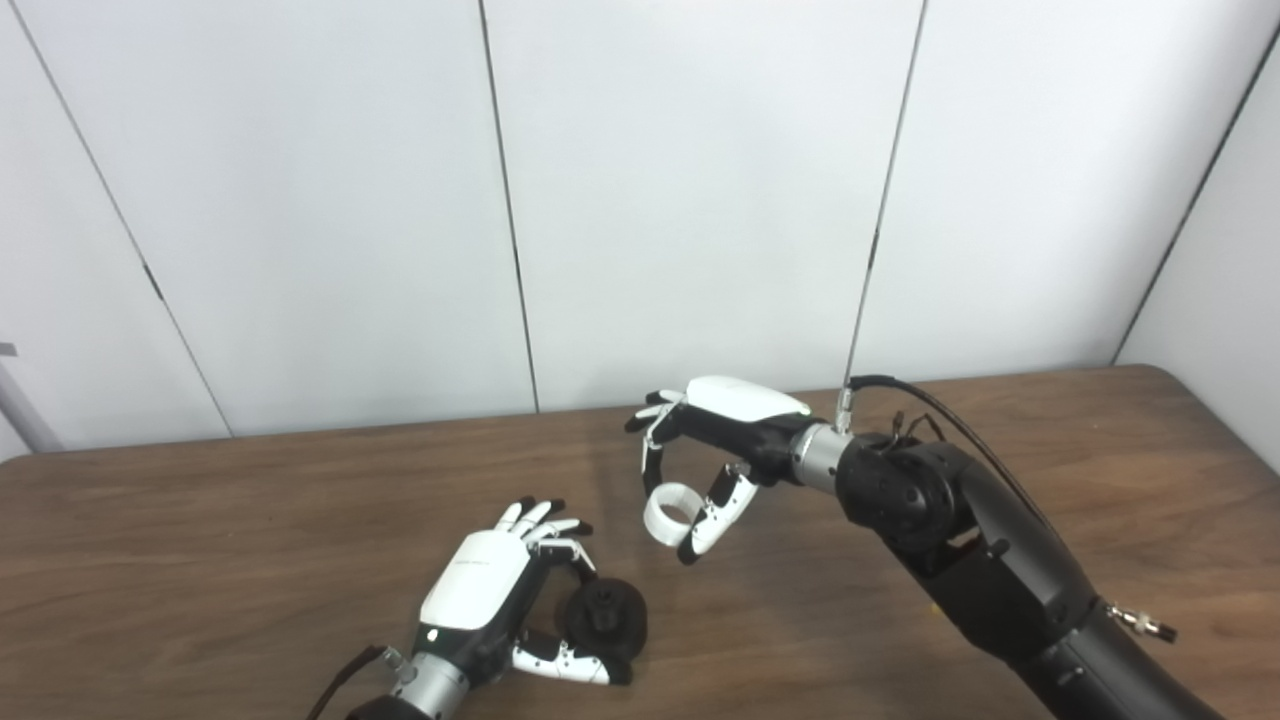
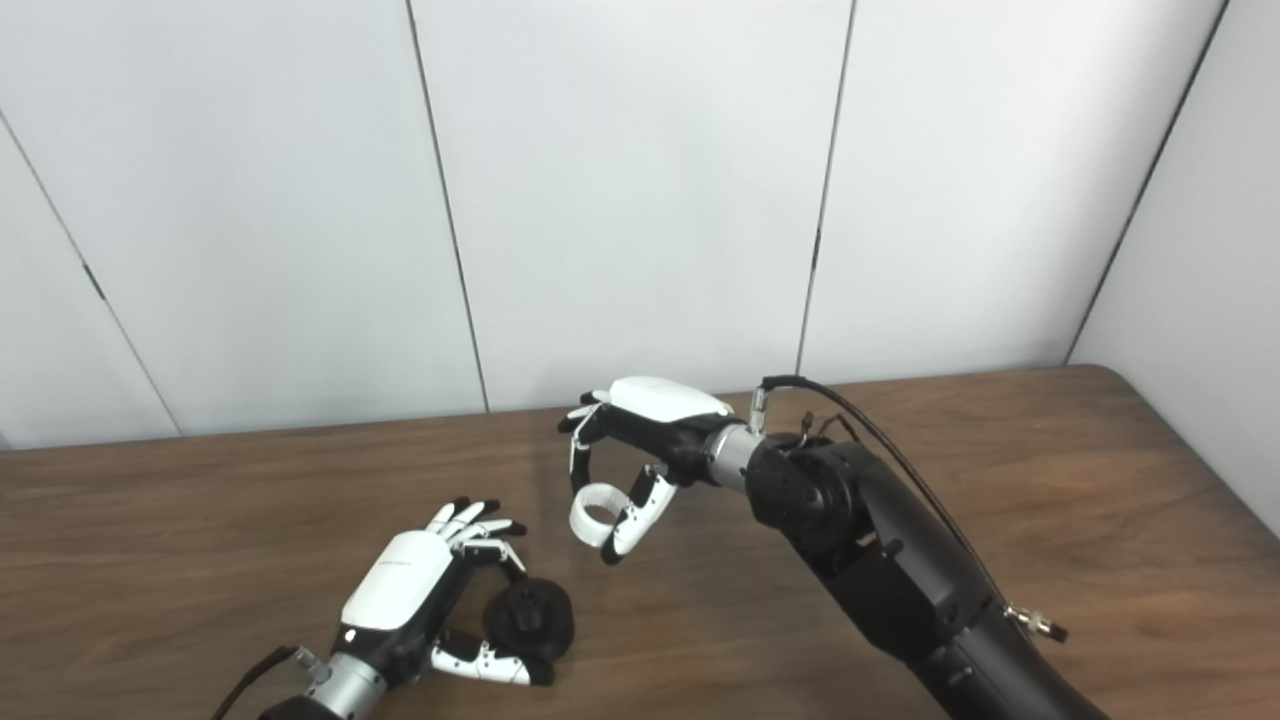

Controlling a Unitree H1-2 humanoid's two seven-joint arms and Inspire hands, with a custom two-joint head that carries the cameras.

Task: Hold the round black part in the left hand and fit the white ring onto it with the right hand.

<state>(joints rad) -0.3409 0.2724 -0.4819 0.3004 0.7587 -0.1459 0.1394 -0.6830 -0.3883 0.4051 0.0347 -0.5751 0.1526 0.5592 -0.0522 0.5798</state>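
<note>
Fingers (image 1: 655,462) of right hand (image 1: 715,425) pinch white ring (image 1: 670,512); no legible writing.

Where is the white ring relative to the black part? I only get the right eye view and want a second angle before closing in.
Observer: The left eye view agrees: the white ring, pinched in the right hand, hangs up and right of the round black part, with bare table between them.
Operator: Does the left hand have the part?
Observer: From that angle the left hand has fingers and thumb around it, low at the table; I can't tell if it is lifted.
Operator: Anything outside my frame?
Observer: A grey bar at the far left edge, away from both hands.
</note>
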